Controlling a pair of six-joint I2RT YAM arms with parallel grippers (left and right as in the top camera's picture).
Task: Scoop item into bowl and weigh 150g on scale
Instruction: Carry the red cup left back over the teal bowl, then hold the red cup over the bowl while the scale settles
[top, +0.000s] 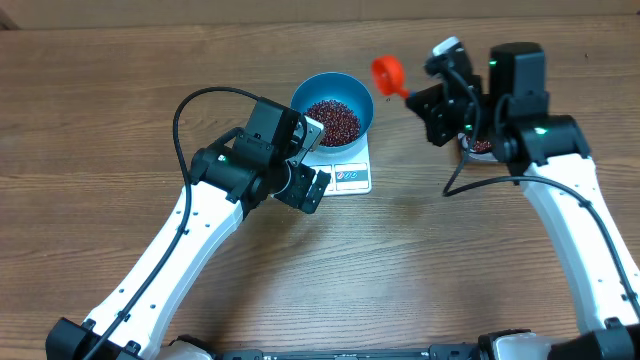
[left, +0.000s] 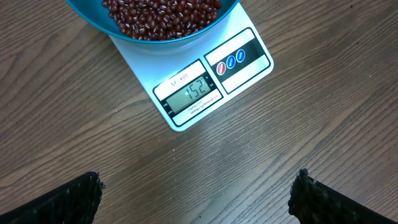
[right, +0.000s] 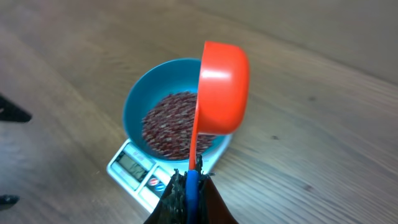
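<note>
A brown wood-grain table (top: 120, 80) fills the view, evenly lit.

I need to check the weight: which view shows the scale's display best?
Left wrist: the display faces the camera, digits legible. Overhead shows the scale tiny, display unreadable. Right wrist shows it blurred.

left wrist: bowl (left: 87, 11) cut by top edge; left fingers (left: 68, 199) show only tips at bottom corners | overhead: scale (top: 352, 176) display hidden under left arm (top: 240, 165) | right wrist: scoop (right: 222, 87) faces away, inside unseen; handle end buried in right fingers (right: 177, 205); scale readout blurred
</note>
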